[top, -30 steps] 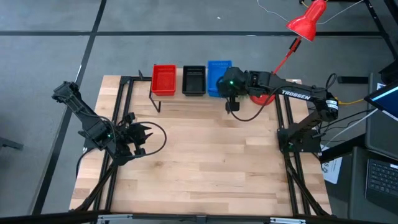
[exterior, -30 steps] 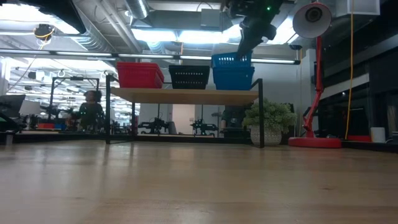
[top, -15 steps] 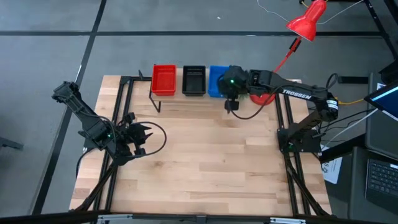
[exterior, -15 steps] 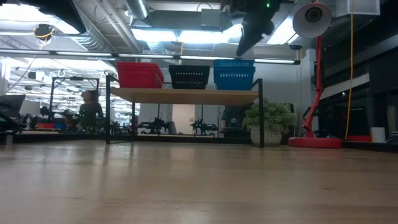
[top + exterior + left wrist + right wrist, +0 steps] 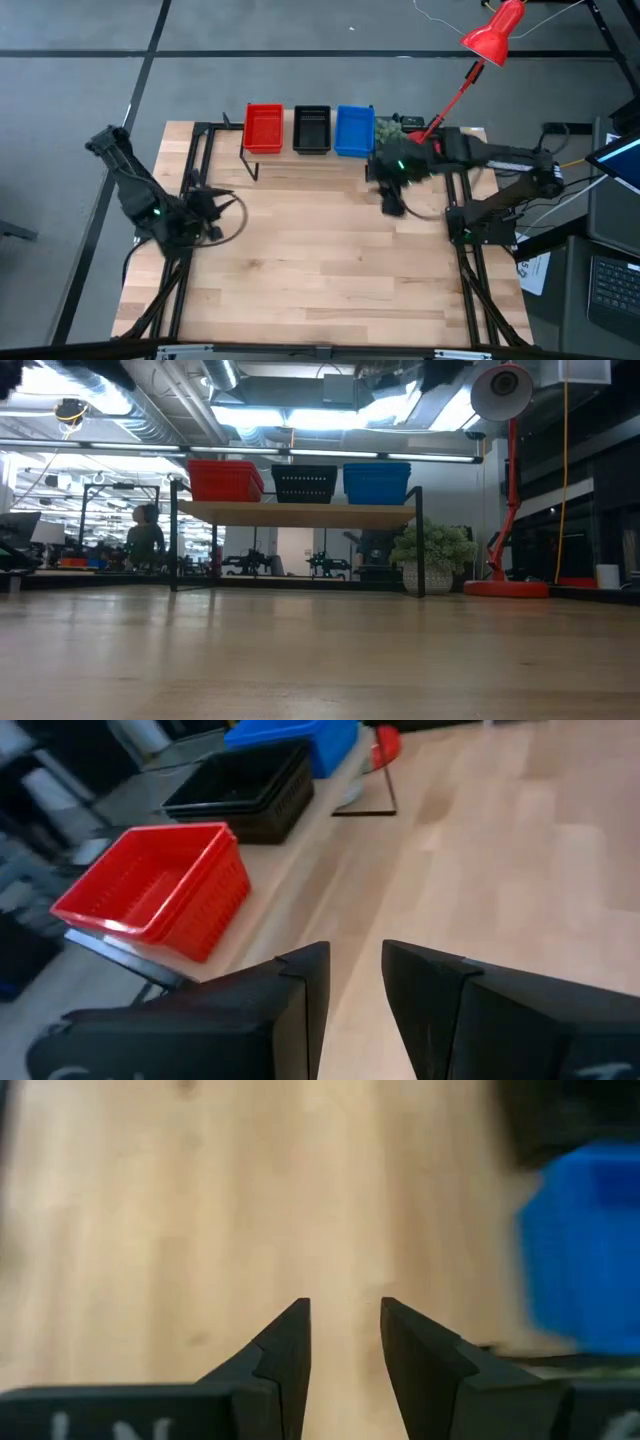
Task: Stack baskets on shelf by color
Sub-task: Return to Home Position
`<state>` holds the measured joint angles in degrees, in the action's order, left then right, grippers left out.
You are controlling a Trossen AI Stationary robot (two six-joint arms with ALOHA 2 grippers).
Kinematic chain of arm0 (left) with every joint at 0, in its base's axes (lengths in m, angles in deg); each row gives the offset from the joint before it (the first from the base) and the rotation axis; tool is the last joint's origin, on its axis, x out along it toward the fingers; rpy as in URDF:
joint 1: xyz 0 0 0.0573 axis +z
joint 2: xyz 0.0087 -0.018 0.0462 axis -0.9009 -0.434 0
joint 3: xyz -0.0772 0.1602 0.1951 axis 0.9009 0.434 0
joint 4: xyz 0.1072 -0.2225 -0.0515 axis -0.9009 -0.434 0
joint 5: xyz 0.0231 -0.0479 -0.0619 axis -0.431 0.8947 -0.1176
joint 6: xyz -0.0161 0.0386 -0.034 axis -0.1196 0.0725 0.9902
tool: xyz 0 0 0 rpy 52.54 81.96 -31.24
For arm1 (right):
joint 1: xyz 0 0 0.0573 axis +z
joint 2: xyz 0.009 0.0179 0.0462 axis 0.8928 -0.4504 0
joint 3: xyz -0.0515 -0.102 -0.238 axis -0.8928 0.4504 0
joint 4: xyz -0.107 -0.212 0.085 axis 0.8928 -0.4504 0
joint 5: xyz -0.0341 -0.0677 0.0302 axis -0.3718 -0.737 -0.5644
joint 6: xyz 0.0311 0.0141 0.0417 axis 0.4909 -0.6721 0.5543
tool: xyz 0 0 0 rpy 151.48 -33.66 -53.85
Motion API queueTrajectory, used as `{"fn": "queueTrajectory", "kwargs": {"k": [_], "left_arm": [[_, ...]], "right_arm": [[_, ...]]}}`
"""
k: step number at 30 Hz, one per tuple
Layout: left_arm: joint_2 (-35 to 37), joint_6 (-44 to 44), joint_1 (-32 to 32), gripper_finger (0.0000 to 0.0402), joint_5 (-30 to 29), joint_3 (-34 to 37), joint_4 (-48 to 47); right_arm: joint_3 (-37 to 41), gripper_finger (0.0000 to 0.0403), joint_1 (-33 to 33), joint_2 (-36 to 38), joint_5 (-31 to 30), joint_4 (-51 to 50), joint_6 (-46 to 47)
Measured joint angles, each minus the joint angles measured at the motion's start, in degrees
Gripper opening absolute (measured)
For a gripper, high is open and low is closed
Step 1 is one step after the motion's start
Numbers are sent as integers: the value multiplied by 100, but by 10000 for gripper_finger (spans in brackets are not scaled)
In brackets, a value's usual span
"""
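Three stacks of baskets stand side by side on the shelf (image 5: 300,513) at the table's far edge: red (image 5: 264,127), black (image 5: 312,128) and blue (image 5: 354,130). In the low view the red (image 5: 225,480), black (image 5: 304,483) and blue (image 5: 376,482) stacks rest bottom-down on the board. My right gripper (image 5: 392,203) hangs open just near and right of the blue stack, nothing between its fingers (image 5: 345,1330). My left gripper (image 5: 212,213) stays open over the table's left side, facing the shelf (image 5: 355,980).
A red desk lamp (image 5: 490,35) stands on its base (image 5: 505,588) at the far right, beside a potted plant (image 5: 432,555). Bare wooden tabletop (image 5: 320,250) spreads between the arms. A person (image 5: 145,535) is in the room beyond.
My right gripper has opened and let go of the top blue basket, which has dropped level onto the blue stack. That gripper has then drawn back toward the table's near edge and a little right. My left gripper has shifted slightly toward the left edge.
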<state>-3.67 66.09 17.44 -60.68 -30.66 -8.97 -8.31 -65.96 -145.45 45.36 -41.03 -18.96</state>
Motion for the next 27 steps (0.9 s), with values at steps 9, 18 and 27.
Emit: {"fn": "queueTrajectory", "kwargs": {"k": [9, 18, 27], "left_arm": [[1997, 636, -1343, 87, -1329, 1903, 643], [3252, -968, -1271, 86, -1268, 3457, 3386], [3405, -2920, -234, 86, -54, 4713, 7038]], "right_arm": [[3741, 121, 1931, 2132, -524, 3558, 1493], [6909, 121, 3099, 2820, -1949, 8680, 1558], [8275, 121, 3177, 2762, -1988, 11487, 701]]}}
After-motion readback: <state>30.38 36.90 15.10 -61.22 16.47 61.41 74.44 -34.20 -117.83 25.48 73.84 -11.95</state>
